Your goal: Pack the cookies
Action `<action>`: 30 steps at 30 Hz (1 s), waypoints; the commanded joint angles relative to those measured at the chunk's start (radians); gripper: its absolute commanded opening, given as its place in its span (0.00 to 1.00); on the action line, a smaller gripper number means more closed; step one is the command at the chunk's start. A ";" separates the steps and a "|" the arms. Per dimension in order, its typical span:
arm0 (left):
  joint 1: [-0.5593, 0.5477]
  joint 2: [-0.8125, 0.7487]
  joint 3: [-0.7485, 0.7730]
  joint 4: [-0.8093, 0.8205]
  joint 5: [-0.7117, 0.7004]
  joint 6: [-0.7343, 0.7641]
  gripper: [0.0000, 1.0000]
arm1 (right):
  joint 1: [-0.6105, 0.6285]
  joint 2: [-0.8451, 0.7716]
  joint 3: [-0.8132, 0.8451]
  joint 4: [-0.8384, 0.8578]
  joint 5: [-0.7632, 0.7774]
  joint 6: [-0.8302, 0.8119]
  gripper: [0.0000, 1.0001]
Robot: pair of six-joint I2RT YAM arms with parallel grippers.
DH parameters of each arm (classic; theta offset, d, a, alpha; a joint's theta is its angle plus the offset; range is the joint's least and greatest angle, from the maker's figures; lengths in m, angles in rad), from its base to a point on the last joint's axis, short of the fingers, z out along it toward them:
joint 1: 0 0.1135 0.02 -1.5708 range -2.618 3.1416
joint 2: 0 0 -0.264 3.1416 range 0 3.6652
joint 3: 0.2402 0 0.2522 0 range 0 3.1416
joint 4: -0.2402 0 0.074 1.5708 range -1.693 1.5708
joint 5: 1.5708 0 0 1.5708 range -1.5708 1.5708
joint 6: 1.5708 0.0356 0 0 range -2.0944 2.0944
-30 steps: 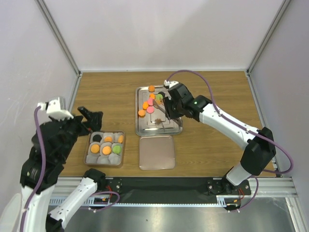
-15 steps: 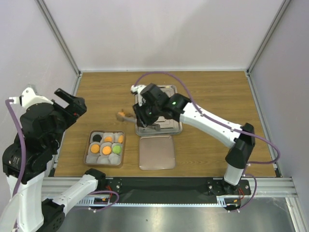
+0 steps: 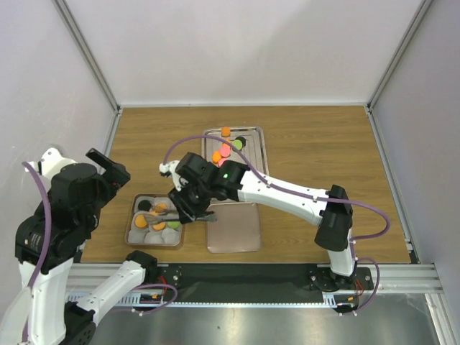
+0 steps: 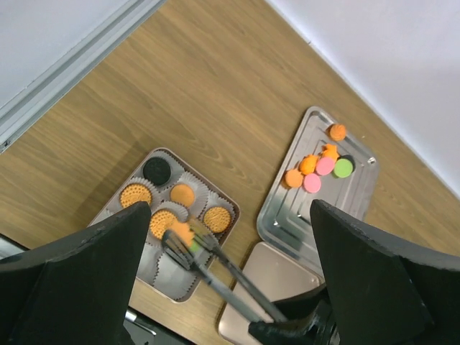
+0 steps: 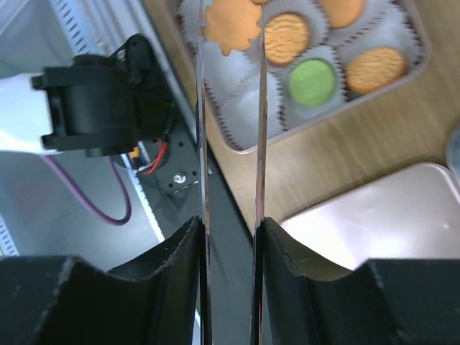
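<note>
The right arm reaches low and long across the table to the left, elbow bent near its base, forearm passing over the lid, wrist over the box. The right gripper points down and away, its fingers pressed against the two blades of the tongs, squeezing them nearly parallel. The tong tips pinch one orange scalloped cookie above the box's cups; whether it touches a cup cannot be told. Other cups in the box hold orange, green and black cookies. More cookies, orange, pink and green, lie bunched on the far half of the tray, which sits just beyond the lid. The left arm is folded up high at the table's left edge, clear of the box, wrist tilted so that it looks down on box and tray. The left gripper has its fingers spread wide and holds nothing.
</note>
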 commanded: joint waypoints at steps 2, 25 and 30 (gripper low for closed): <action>-0.003 0.007 -0.047 -0.105 0.024 -0.032 1.00 | 0.027 0.028 0.076 0.017 -0.036 -0.025 0.31; -0.003 0.039 -0.082 -0.053 0.077 -0.025 1.00 | 0.072 0.222 0.239 0.043 -0.125 0.001 0.32; -0.003 0.030 -0.079 -0.056 0.080 -0.023 1.00 | 0.078 0.246 0.248 0.037 -0.121 0.004 0.32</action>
